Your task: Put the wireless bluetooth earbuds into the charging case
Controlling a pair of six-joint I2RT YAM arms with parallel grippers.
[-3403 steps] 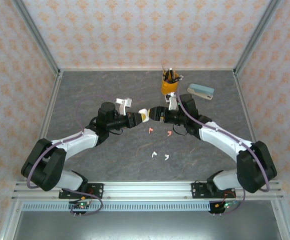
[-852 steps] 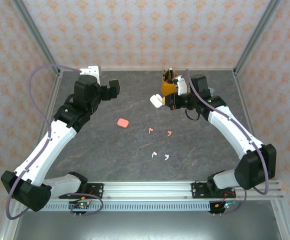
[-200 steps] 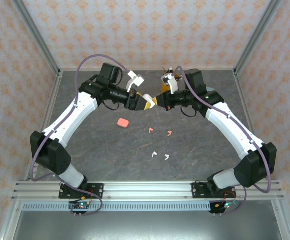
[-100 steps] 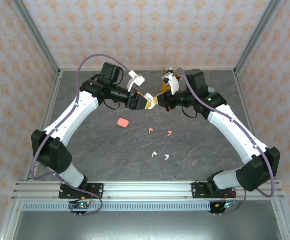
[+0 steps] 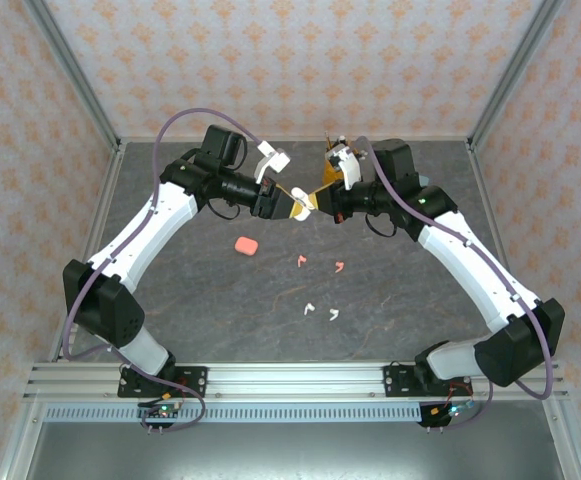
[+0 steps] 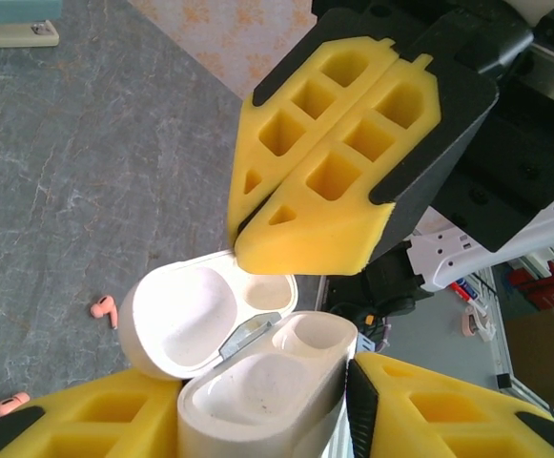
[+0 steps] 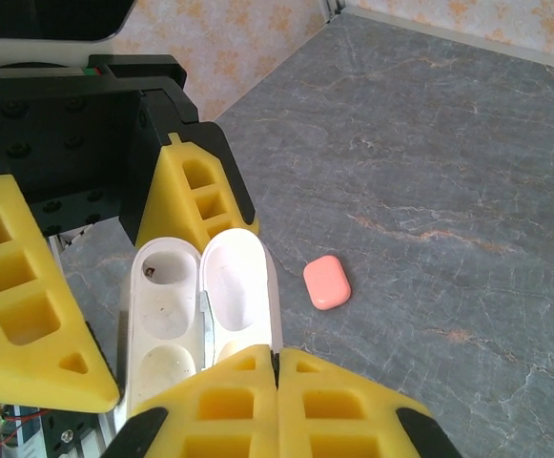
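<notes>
White case hangs open in left end effector.

Left pincer now on open white case

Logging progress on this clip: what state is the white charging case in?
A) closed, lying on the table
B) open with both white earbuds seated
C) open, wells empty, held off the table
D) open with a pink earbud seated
C: the white case is gripped lid-open by the left gripper, both wells bare; the pink earbuds and white earbuds lie on the table.
</notes>
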